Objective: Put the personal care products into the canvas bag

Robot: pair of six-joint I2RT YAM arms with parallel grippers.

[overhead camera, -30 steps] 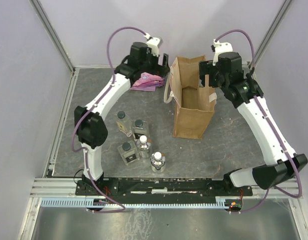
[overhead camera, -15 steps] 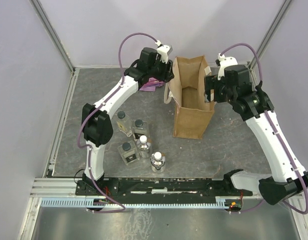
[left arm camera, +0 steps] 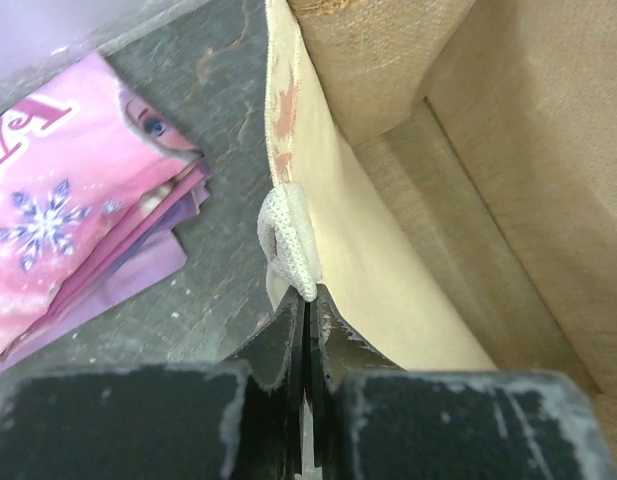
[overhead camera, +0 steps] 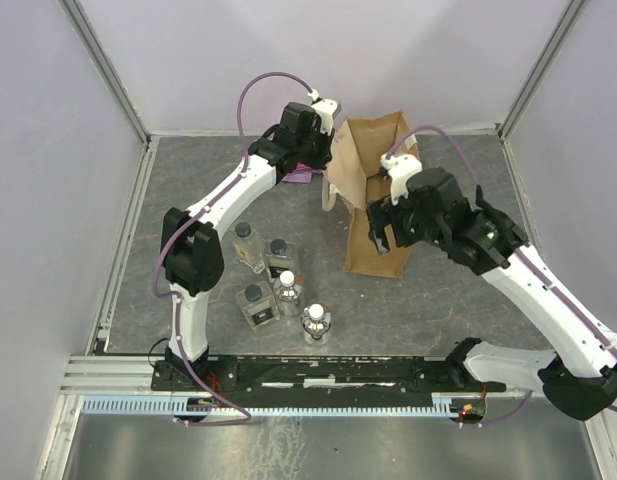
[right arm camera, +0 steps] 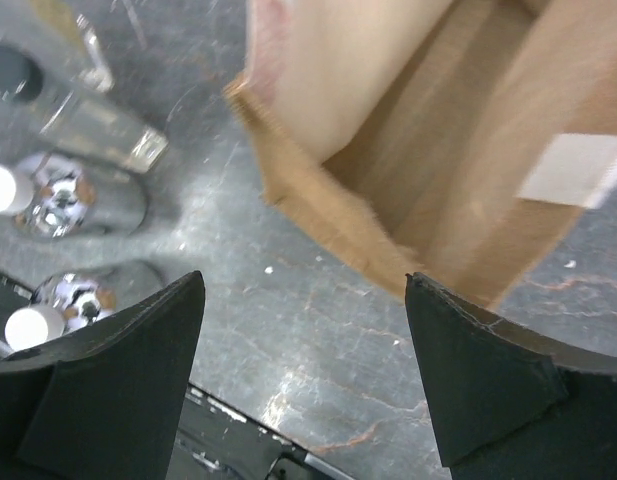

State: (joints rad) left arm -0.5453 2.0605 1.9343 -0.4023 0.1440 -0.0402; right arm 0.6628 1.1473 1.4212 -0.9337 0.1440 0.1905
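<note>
left hand (left arm camera: 306, 300) is pinched tight on the pale handle (left arm camera: 288, 230) at the canvas bag's (overhead camera: 373, 245) left rim, and the bag leans with its mouth open. right hand (right arm camera: 303, 310) hangs spread wide and empty over the bag's near corner. all five clear bottles (overhead camera: 286, 290) stand on the worktop (overhead camera: 188, 190), apart from the bag, none inside yet. the worry: a harder tug on that handle could topple the leaning bag or fold its mouth shut, maybe onto the pink packet (left arm camera: 68, 200).
</note>
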